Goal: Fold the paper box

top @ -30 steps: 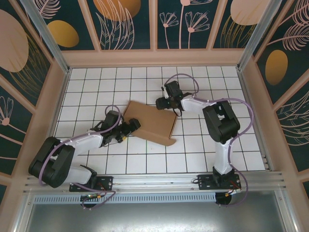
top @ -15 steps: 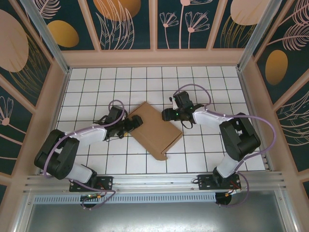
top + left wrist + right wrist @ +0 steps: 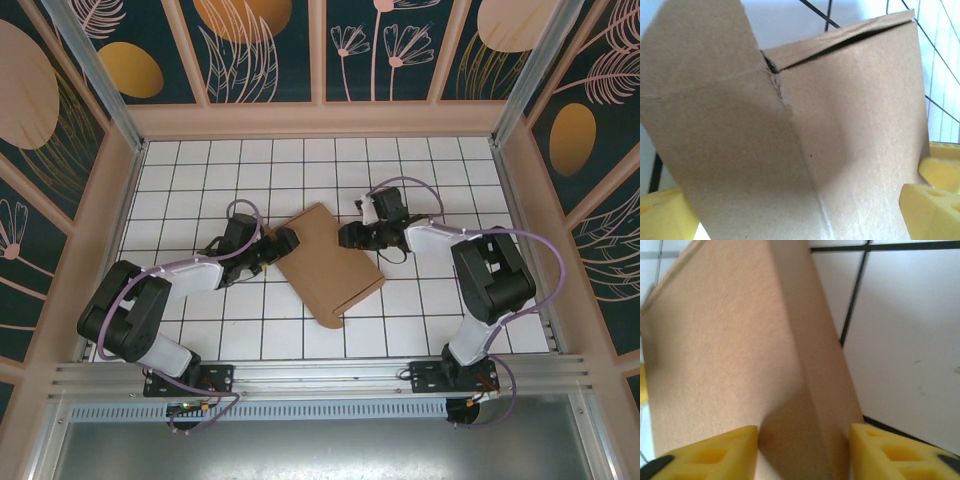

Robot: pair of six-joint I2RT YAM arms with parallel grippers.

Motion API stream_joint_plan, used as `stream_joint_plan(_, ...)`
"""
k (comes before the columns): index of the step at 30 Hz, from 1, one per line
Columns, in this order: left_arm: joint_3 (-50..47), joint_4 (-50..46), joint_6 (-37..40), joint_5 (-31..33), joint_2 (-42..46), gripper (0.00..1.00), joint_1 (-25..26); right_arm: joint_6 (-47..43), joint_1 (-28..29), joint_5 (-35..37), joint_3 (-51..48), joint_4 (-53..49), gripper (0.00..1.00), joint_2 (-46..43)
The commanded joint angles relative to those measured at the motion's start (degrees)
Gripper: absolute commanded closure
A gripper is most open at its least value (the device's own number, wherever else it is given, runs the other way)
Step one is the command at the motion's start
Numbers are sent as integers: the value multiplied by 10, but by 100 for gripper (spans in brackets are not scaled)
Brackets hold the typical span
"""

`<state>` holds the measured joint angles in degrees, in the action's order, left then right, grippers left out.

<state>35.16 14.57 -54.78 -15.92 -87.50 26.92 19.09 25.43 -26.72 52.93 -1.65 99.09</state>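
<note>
The plain brown paper box (image 3: 328, 262) lies mid-desk (image 3: 420, 300), between both arms. My left gripper (image 3: 285, 243) stands wide apart, straddling the box's left edge. My right gripper (image 3: 345, 236) is clamped on its far-right fold.

Both arms reach inward toward each other, the left gripper (image 3: 284, 243) with jaws spread wide, the right gripper (image 3: 348, 236) narrower, possibly clamping.

Left pincer (image 3: 284, 243) and right pincer (image 3: 347, 237) flank the paper box (image 3: 330, 265).
</note>
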Motion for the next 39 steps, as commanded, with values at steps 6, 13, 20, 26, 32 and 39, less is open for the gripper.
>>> stream_joint_plan(6,-25,102,-36,-74,-43,1,0,70,-32,-82,-44,60,67,63)
stream_joint_plan(13,-27,173,-64,-110,-72,2,0,83,-50,-93,-67,80,70,83)
stream_joint_plan(20,-28,252,-106,-137,-69,7,4,96,-71,-74,-72,79,75,86)
stream_joint_plan(26,-19,220,-95,-125,-55,8,5,98,-76,-74,-72,83,77,96)
stream_joint_plan(32,-20,268,-121,-130,-94,14,19,98,-78,-71,-75,88,78,99)
stream_joint_plan(39,-2,245,-115,-108,-86,33,33,57,-43,-4,-56,36,47,30)
